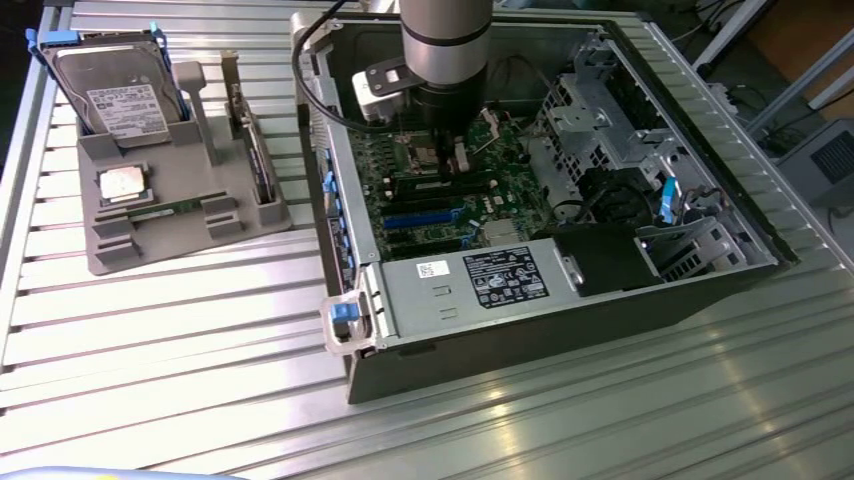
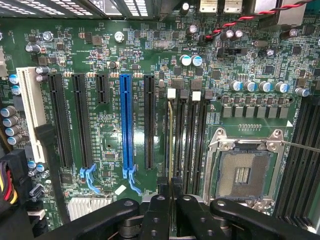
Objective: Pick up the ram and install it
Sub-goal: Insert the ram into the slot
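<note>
Black gripper fingers (image 2: 161, 212) sit closest to the wrist camera, clenched edge-on around the ram (image 2: 170, 145), a long thin green circuit-board stick seen from above as a narrow pale line. It stands upright in or just over one of the dark memory slots (image 2: 192, 135) with white end latches, on the green motherboard (image 2: 115, 75); whether it is fully seated cannot be told. A long blue expansion slot (image 2: 126, 125) lies at nine o'clock from the ram, a white slot (image 2: 31, 110) lies farther the same way, and the open, silver-framed square CPU socket (image 2: 245, 172) lies at three o'clock.

In the exterior view, going from its left: a grey moulded parts holder (image 1: 174, 215) rests on the ribbed metal worktop (image 1: 160, 330), carrying a big grey hard drive with a white label (image 1: 118, 95) and a square silver CPU chip (image 1: 123, 185). At three o'clock from it lies the open grey computer case (image 1: 534, 310), with the grey robot arm (image 1: 445, 45) reaching down into it, the gripper (image 1: 441, 135) low over the motherboard. A grey power supply with a black label (image 1: 501, 280) fills the case at six o'clock from the arm.
</note>
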Controlling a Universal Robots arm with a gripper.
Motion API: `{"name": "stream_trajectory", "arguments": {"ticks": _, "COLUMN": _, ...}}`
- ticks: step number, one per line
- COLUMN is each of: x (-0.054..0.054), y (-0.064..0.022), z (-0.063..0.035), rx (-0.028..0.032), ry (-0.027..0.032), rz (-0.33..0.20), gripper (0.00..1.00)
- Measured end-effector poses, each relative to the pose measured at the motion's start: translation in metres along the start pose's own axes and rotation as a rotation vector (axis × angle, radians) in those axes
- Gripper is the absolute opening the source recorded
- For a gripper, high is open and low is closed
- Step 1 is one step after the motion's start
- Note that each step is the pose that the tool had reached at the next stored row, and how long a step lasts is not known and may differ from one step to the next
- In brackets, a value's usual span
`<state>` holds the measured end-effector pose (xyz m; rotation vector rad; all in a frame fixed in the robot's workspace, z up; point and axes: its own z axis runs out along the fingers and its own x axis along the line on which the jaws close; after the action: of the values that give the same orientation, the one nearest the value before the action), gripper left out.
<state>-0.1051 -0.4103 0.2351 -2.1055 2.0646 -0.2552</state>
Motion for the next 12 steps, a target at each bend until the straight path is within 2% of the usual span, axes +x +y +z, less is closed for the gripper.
{"name": "stream_trajectory", "arguments": {"ticks": 8, "x": 0.0000, "y": 0.0000, "z": 0.0009, "rx": 0.0000, "ry": -0.0006, "rz": 0.001, "gripper": 0.12}}
{"name": "stream_trajectory", "arguments": {"ticks": 12, "x": 0.0002, "y": -0.0042, "z": 0.0027, "rx": 0.0000, "ry": -0.0008, "rz": 0.001, "gripper": 0.12}}
